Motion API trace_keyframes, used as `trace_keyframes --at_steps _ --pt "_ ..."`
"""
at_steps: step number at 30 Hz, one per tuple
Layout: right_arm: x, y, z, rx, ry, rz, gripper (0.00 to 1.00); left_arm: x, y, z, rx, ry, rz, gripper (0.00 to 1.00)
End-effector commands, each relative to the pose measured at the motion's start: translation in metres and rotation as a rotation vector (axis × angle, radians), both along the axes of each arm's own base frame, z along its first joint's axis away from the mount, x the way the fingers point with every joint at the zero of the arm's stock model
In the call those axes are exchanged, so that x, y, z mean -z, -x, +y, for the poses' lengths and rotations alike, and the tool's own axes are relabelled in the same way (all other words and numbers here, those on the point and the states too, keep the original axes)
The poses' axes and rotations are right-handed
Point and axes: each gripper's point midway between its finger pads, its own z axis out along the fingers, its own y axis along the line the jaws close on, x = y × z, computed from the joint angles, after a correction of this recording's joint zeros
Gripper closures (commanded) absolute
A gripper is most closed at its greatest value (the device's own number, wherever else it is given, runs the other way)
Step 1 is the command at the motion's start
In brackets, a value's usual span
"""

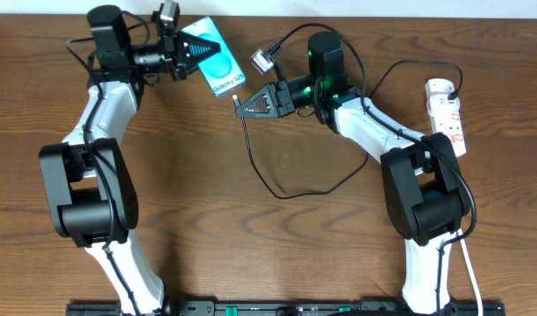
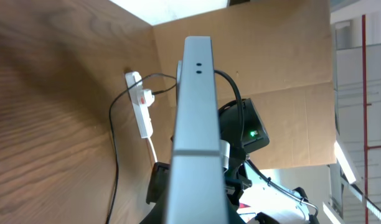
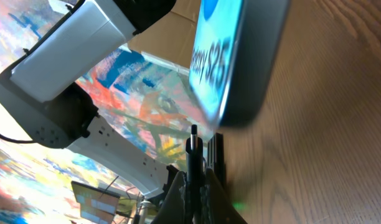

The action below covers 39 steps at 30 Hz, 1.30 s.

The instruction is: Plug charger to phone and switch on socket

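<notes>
Overhead, the left claw [image 1: 191, 50] is clamped on one long side of the phone [image 1: 218, 63], near the far edge of the table [image 1: 321, 263] and left of its middle, so that a free end faces the other arm. The right claw [image 1: 251, 104] pinches the charger [image 1: 239, 97] just behind its tip, which is aimed at that free end, near it but apart. The black cable loops over the middle of the table and runs to the socket [image 1: 447, 110], which lies along the right edge toward the far corner. The phone's face is teal-green with a white lettered band.

Left wrist view: the phone [image 2: 193, 124] is seen edge-on, a grey frame with two small dark dots. The claw's own fingers are hidden behind it. Beyond lies the socket [image 2: 141, 102], white with red marks, where the cable appears plugged in.

Right wrist view: the charger [image 3: 193, 146] stands as a thin black tip between the narrow jaws of the right claw [image 3: 197, 167]. The phone [image 3: 240, 62] hangs close beyond it, blurred, its port not discernible. Holding both parts probably lets the arms align tip and port. Mating them comes next, then the switch.
</notes>
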Motion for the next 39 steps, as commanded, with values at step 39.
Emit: trace_keyframes --at_steps 39 --pt "0.0 -0.009 -0.005 0.029 -0.013 -0.047 0.99 -0.014 0.008 -0.008 0.044 0.005 -0.042 0.93"
